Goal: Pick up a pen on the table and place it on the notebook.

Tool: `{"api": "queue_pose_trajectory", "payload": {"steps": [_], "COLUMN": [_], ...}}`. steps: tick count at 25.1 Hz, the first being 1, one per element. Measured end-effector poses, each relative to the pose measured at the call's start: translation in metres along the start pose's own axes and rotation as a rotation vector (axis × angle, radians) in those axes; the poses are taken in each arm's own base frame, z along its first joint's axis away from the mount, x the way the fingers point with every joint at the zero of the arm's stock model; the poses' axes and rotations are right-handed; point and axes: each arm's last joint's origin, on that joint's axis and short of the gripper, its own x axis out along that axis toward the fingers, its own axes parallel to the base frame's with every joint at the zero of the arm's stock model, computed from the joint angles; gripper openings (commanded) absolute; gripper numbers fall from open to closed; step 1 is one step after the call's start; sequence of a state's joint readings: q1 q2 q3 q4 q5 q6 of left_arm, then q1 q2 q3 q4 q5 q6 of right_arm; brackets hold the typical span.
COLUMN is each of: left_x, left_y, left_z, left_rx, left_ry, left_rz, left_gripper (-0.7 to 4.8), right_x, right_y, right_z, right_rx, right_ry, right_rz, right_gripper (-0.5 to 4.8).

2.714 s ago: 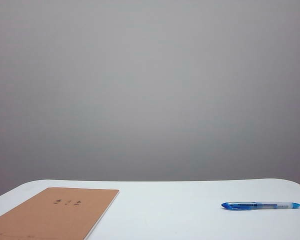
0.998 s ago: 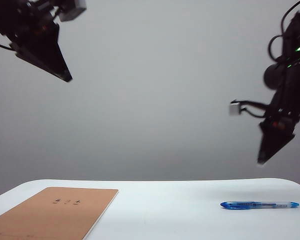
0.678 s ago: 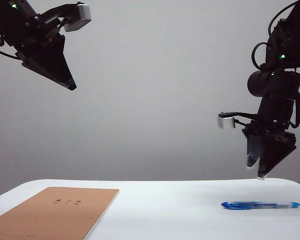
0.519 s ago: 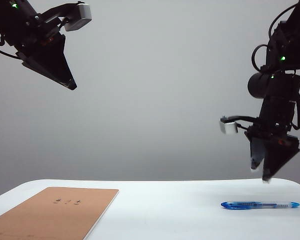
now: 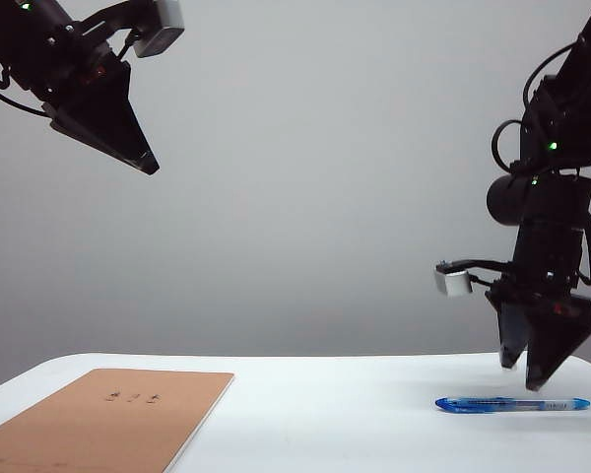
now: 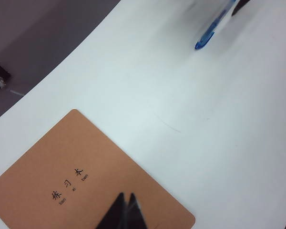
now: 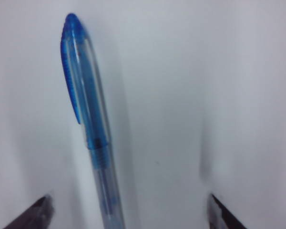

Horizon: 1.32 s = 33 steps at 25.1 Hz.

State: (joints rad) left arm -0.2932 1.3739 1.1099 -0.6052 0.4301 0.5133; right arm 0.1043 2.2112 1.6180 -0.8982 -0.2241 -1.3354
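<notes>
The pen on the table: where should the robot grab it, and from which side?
Probably the clear middle of the pen, from straight above. It lies flat on the table, so fingers must straddle its slim barrel. The open right end effector hangs just over it; the left end effector is high, far off.

Lab-like: bare white table (image 5: pixel 325 414), plain grey backdrop (image 5: pixel 325 197)

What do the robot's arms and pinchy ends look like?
Both arms are black with looping black cables and tiny green lights. Each carries a small grey-white camera box. The left tool and right tool are black, pointed wedges, like beaks.
</notes>
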Motion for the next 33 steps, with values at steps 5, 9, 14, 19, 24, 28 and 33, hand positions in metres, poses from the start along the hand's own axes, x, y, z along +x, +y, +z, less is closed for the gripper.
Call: {"api": "queue_pose_trajectory", "payload": {"steps": [5,9,14,19,24,28,33], "left_x": [0.0,0.0,0.001,0.001,0.001,0.001,0.001], "left_y": [0.001,0.001,0.002,0.002,0.002,0.002,0.002], "left_z": [0.001,0.001,0.003,0.003,0.003,0.003,0.003], "left_rx": [0.009,0.011,0.017,0.017,0.018,0.017,0.017], "left_ry": [-0.009,-0.012,-0.022,-0.022,-0.024,-0.024,-0.023], "left_rz": [0.009,0.015,0.021,0.021,0.022,0.023,0.022], "left_gripper": [-0.06,-0.05,-0.05,-0.05,-0.05,-0.05,-0.05], "right_x": [0.014,0.016,0.023,0.027,0.033,0.034,0.031], "right_y": [-0.003,-0.003,0.001,0.007,0.012,0.014,0.014], "right_z": [-0.002,-0.002,-0.005,-0.008,-0.01,-0.011,-0.01], "right_rx": [0.047,0.053,0.059,0.056,0.056,0.069,0.096], "right_ry": [-0.008,-0.01,-0.009,-0.026,-0.049,-0.058,-0.059], "right_rz": [0.009,0.007,0.019,-0.006,-0.022,-0.02,-0.029], "right_gripper": [3.63,3.52,2.89,2.04,0.5,-0.01,-0.01]}}
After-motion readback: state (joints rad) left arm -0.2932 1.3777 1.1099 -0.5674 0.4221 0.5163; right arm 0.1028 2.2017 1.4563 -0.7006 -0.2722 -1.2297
